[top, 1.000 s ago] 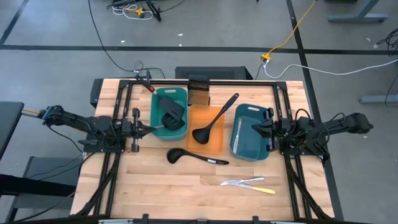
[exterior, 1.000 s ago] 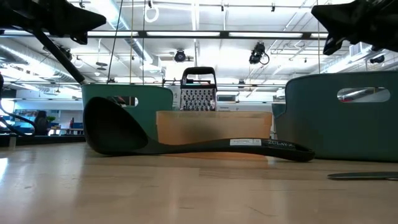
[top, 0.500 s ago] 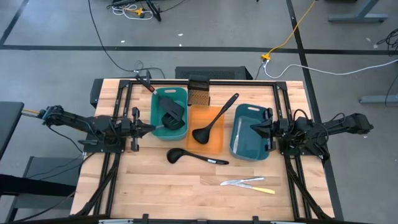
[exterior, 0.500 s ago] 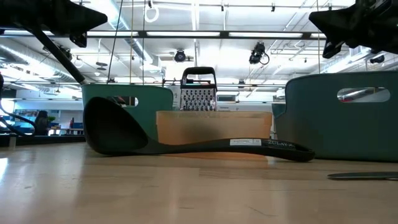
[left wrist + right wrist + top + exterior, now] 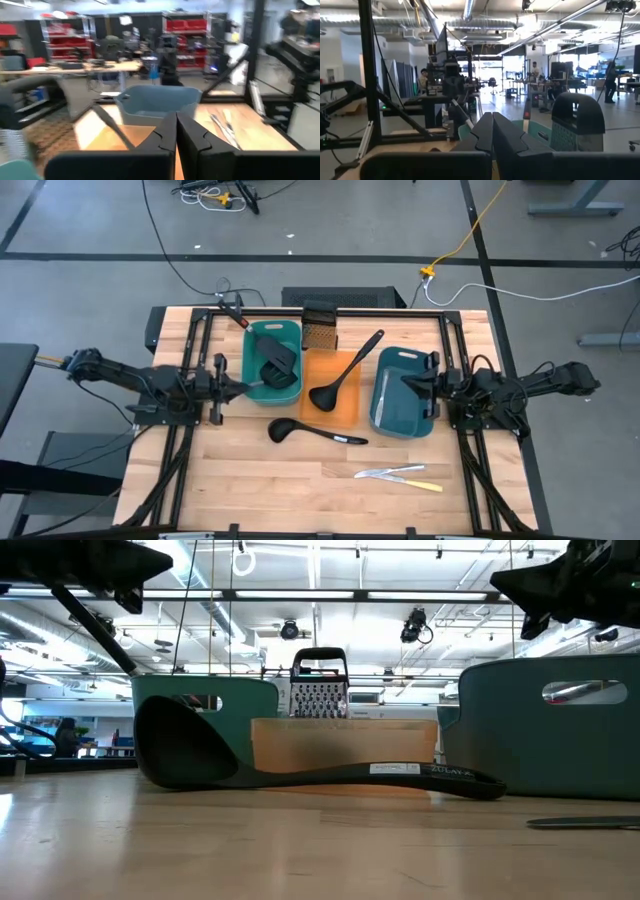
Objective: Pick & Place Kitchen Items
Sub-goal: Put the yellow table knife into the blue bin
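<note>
Hovering left gripper (image 5: 240, 387) by teal tray (image 5: 252, 370), right gripper (image 5: 408, 385) over blue tray (image 5: 379, 412), both jaws closed empty | ladle (image 5: 312, 431) on table (image 5: 300, 485), cutlery (image 5: 398, 474) near front | risk: closed jaws would knock ladle aside

The wooden surface (image 5: 250, 480) is carrying a teal tray (image 5: 258, 392), an orange tray (image 5: 349, 408) and a blue tray (image 5: 398, 423) in a row, with a box grater sitting behind them. A black ladle (image 5: 312, 432) is lying in front, and cutlery pieces (image 5: 398, 474) are lying nearer the front right.
</note>
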`<action>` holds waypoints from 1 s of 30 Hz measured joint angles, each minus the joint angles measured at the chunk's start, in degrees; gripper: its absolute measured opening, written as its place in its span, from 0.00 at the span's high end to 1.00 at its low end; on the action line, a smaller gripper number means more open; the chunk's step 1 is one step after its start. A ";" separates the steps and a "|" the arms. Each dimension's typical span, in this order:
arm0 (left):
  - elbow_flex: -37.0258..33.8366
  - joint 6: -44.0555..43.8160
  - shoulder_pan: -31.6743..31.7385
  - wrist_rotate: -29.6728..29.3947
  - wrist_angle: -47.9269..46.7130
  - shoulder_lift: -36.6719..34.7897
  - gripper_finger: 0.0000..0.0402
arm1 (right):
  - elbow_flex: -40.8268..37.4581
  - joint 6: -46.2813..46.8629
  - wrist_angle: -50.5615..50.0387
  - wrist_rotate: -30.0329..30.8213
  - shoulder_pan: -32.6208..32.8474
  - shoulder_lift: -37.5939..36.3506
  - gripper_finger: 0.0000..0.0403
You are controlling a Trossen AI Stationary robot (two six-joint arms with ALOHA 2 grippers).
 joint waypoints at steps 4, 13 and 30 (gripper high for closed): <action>2.88 -1.13 -0.01 0.58 2.18 5.62 0.99 | 0.02 -0.06 -1.36 0.00 0.00 0.00 0.97; 8.26 -1.04 0.00 2.01 3.12 19.47 0.95 | 5.04 0.44 -10.29 -0.02 2.09 0.33 0.98; 8.81 -0.86 0.00 2.48 3.00 22.08 0.95 | 47.10 36.55 -77.66 -3.71 24.96 34.27 0.99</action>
